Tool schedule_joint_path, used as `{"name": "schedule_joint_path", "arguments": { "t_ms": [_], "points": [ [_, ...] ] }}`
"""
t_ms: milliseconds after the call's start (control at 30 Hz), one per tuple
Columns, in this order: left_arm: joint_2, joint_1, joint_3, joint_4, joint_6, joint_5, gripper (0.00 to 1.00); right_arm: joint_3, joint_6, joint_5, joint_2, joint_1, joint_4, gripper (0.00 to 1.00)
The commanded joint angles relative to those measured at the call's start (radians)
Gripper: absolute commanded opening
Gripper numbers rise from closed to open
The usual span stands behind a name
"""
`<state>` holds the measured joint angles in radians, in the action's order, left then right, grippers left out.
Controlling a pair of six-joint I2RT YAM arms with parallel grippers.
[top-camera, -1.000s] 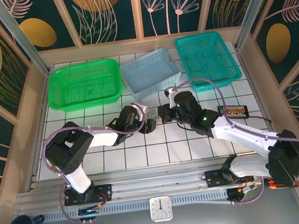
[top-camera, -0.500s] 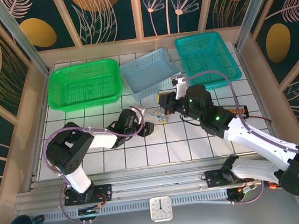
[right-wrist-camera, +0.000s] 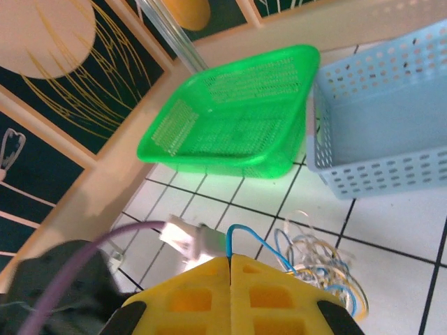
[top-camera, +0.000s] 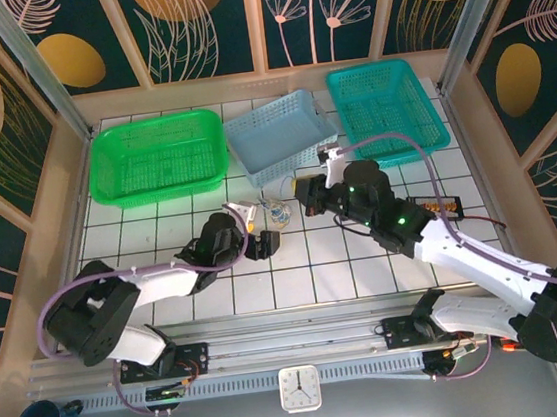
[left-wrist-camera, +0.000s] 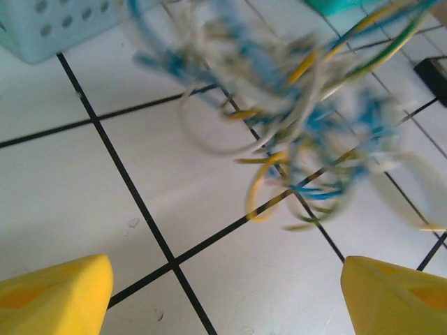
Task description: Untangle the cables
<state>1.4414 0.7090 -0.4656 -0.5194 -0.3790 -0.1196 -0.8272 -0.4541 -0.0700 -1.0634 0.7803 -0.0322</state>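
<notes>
Cables (top-camera: pixel 277 212) hanging tangled just before light-blue basket (top-camera: pixel 281 140); right gripper (right-wrist-camera: pixel 230 262) jaws pinching blue wire (right-wrist-camera: pixel 244 227), likely anchoring it; left gripper (left-wrist-camera: pixel 223 279) jaws standing spread, facing tangle for grab.

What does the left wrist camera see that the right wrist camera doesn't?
Left wrist: the left hand, its yellow fingers spread wide. Right wrist: the green basket, and the right hand shut, seemingly pinching a blue cable. Both: the tangled cables, the light blue basket and the white tiles.
</notes>
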Motion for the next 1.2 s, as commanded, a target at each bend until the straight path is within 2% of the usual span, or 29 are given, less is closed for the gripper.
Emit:
{"name": "schedule_joint_path", "arguments": {
  "t_ms": [0,267,433,667,867,1167],
  "points": [
    [-0.060,0.007,0.020,-0.003,0.004,0.028,0.87,0.037,-0.016,-0.006,-0.032,-0.006,-0.064,0.00],
    [-0.062,0.006,-0.026,-0.003,0.043,0.030,0.90,0.078,-0.024,-0.054,-0.087,-0.004,-0.104,0.00],
    [0.005,0.007,-0.082,-0.018,0.069,-0.002,0.90,0.094,-0.033,-0.057,-0.076,-0.004,-0.107,0.00],
    [0.114,0.010,-0.133,-0.072,0.090,-0.108,0.87,0.101,-0.032,-0.056,-0.062,-0.005,-0.101,0.00],
    [0.176,0.033,-0.165,-0.087,0.109,-0.118,0.84,0.102,-0.032,-0.061,-0.061,-0.004,-0.104,0.00],
    [0.267,0.036,-0.243,-0.126,0.092,-0.126,0.68,0.088,-0.039,-0.076,-0.063,0.001,-0.109,0.00]
  ]
}}
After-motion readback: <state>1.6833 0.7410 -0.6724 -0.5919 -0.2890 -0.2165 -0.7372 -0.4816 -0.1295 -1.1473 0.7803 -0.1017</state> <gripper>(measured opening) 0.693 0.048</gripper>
